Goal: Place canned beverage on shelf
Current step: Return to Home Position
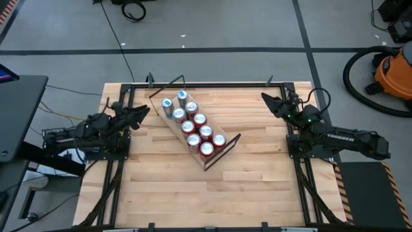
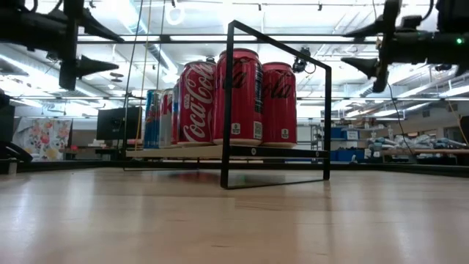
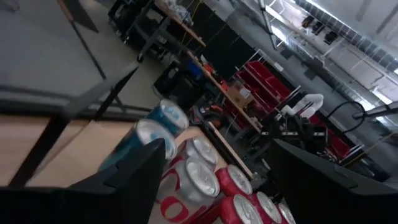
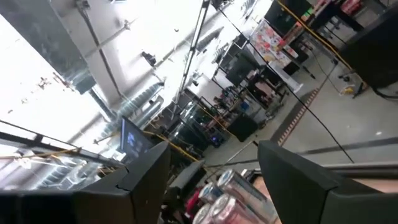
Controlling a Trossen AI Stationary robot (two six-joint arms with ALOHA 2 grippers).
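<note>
Shelf (image 2: 168, 152) carries every can I can see; neither end effector holds one.

Left end effector (image 1: 143, 111): fingers (image 3: 124, 183) spread wide with nothing between them, only cans seen past the gap in its wrist view. It hangs above can-top height, near the shelf's blue-can end on one long side. It is not touching the shelf, tips aimed at it.

Right end effector (image 1: 266, 101): fingers (image 4: 140, 177) also spread with nothing between them, raised to about the same height. It is well apart from the shelf on the opposite long side, tips aimed toward it too.

Both arms are folded back away from the shelf, toward their own bench edges.

On the shelf the cans stand upright in two close-packed rows along the plank. Blue cans (image 1: 167, 104) sit at the end nearest the left end effector. Red cans (image 2: 238, 95) fill the other end, right behind the black wire frame (image 2: 227, 110) closing that short end. A second wire frame (image 1: 166, 86) closes the blue end.

The shelf lies diagonal on the bench (image 1: 167, 200), about mid-bench, between the two arms. On the floor, past the right arm from the shelf, is an orange shop vacuum (image 1: 394, 69) with a black hose.
</note>
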